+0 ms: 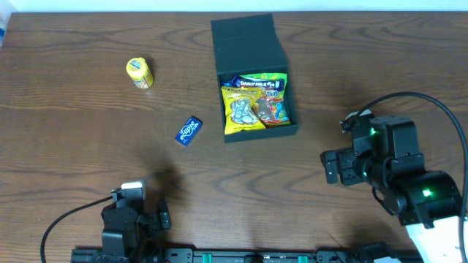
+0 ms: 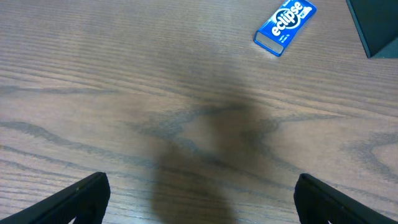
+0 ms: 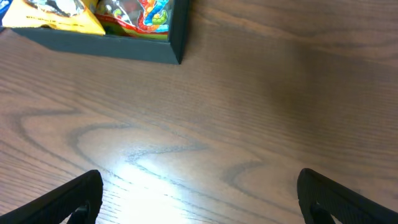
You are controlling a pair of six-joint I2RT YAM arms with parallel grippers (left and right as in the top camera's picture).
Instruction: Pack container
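The box point(image 1: 245, 45) sits on the brown wood table point(image 1: 73, 153). It is dark, dull and square, with flat walls. Its flap lid stands up at the back. Inside lie shiny snack bags: a yellow crinkly one point(image 1: 241, 111), a bright bag with many colors point(image 1: 276, 109), and a purple bar point(image 1: 252, 82) behind them. A small blue flat pack point(image 1: 189, 131) lies on the wood just left of the box, toward the front. A little round yellow tub point(image 1: 139, 73) sits farther left of the box. The left gripper point(image 2: 200, 199) is low over the bare wood, well in front of the box and to its left. Its two dark fingers point(image 2: 81, 196) are spread wide and hold nothing. The right gripper point(image 3: 199, 199) is to the right of the box and points at its front corner. Its fingers point(image 3: 68, 199) are spread wide too, with nothing between them.
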